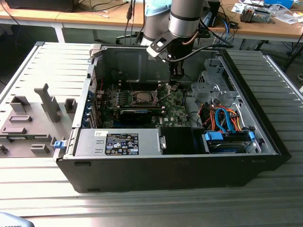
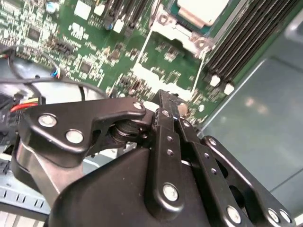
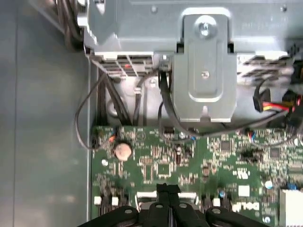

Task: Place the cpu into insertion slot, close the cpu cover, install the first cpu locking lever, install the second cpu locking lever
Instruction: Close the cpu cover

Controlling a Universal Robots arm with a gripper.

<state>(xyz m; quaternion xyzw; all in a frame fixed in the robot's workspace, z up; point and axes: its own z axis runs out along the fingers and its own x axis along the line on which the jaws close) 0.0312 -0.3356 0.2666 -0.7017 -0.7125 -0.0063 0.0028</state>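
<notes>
The cpu (image 1: 142,98), a pale square, lies in the insertion slot (image 1: 134,98) on the green motherboard inside the open computer case. In the second wrist view the cpu (image 2: 203,9) sits within the slot's silvery rim (image 2: 182,34). The cpu cover (image 1: 163,91) stands tilted up on the exterior view's right of the slot. My gripper (image 1: 176,84) hangs just beside and above that raised cover, its black fingers pressed together and shut with nothing visible between them. Its tip (image 2: 166,100) (image 3: 168,188) hovers over a pale strip on the board in both wrist views.
A black expansion card (image 1: 135,113) lies in front of the slot, with a labelled power supply (image 1: 118,142) nearer the front. Blue and orange cables (image 1: 225,120) and a drive cage (image 1: 210,85) fill the case's right side. A grey fixture plate (image 1: 33,118) lies outside on the left.
</notes>
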